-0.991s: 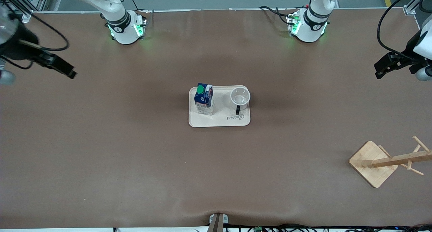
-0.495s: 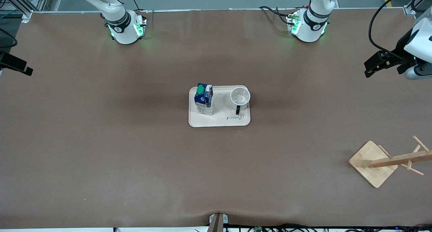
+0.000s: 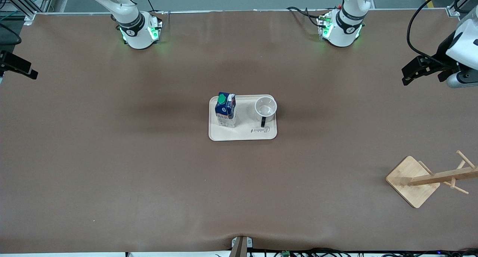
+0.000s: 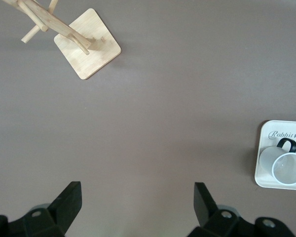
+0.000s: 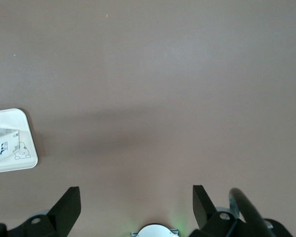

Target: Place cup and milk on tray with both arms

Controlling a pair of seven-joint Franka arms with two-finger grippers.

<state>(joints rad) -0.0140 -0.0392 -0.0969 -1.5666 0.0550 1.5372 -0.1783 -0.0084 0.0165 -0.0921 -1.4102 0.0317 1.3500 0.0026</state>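
Note:
In the middle of the table lies the cream tray [image 3: 242,134]. The milk [image 3: 225,110] stands upright on the part of it toward the right arm's end, and the white cup [image 3: 265,107] stands on the part toward the left arm's end, its black handle pointing at the front camera. My left gripper [image 3: 407,74] hangs open and holds nothing over the table's edge at the left arm's end. My right gripper [image 3: 26,71] hangs open and holds nothing over the edge at the right arm's end. The left wrist view has the cup [image 4: 286,165] on the tray [image 4: 286,126]; the right wrist view has the milk [image 5: 2,140] on the tray [image 5: 25,150].
A wooden rack [image 3: 412,180] with pegs stands upright on its square base near the front camera at the left arm's end, also in the left wrist view as the rack [image 4: 86,47]. The arms' bases [image 3: 140,29] glow green along the table's back edge.
My right gripper has swung outward to the table's edge at the right arm's end. The left gripper has shifted only slightly. Milk, cup and tray have not moved.

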